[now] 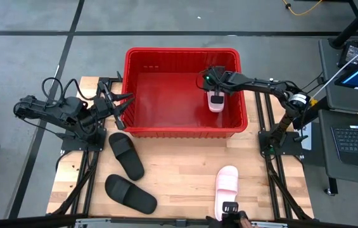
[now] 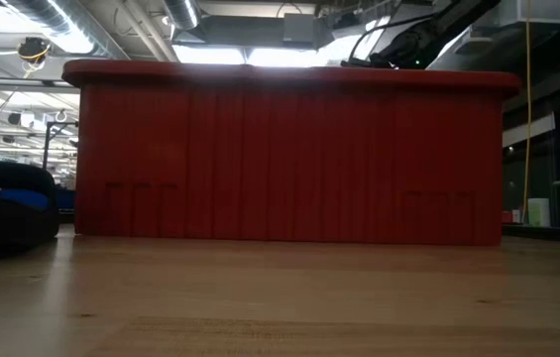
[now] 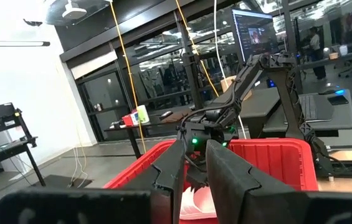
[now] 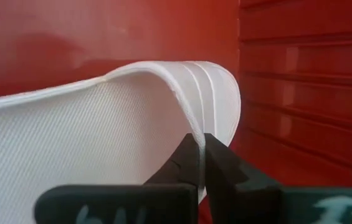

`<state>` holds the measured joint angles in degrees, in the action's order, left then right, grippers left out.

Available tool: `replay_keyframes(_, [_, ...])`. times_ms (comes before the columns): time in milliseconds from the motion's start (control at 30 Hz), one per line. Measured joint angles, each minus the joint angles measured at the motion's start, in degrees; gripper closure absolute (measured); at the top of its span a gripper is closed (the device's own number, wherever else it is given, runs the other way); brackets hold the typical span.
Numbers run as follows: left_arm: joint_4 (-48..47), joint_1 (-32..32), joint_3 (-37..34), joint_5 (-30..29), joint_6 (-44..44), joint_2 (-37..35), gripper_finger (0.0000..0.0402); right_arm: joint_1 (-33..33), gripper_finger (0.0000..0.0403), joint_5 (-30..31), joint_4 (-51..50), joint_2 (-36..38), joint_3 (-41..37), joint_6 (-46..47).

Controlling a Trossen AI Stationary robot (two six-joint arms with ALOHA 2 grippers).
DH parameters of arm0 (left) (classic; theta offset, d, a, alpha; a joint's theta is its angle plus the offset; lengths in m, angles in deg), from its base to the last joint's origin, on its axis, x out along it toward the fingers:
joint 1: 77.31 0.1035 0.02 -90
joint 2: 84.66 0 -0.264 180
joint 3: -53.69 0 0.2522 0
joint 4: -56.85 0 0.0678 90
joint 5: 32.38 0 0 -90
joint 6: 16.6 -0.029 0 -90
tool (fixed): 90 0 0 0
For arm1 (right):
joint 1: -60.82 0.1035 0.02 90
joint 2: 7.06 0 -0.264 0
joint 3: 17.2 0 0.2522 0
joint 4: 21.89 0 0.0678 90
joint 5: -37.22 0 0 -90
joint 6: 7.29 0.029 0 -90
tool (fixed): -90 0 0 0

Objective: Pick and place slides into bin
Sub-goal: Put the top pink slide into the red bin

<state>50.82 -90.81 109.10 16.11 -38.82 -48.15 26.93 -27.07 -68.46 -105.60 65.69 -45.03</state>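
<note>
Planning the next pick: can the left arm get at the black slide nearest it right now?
Probably yes. The left claw waits by the bin corner, and that black slide lies uncovered on the table just in front, with nothing between.

My 2 arms are dark, slim and jointed. Loose black cables loop around my left arm. My right arm carries a white band near its elbow joint and a green indicator light at the wrist. Each gripper has 2 flat, matte black, wedge-shaped fingers. White markings show on my right gripper's body.
</note>
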Motion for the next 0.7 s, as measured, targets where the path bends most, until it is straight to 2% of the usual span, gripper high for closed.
replay_keyframes(433, [-0.02, 0.00, 0.00, 0.10, 0.00, 0.00, 0.0338, -0.31, 0.0391, -0.48, -1.82, -0.02, 0.02, 1.56])
replay_keyframes(700, [-0.04, 0.00, 0.00, 1.09, 0.02, 0.00, 0.0338, -0.82, 0.0368, -0.44, -2.25, -0.02, 0.02, 4.41])
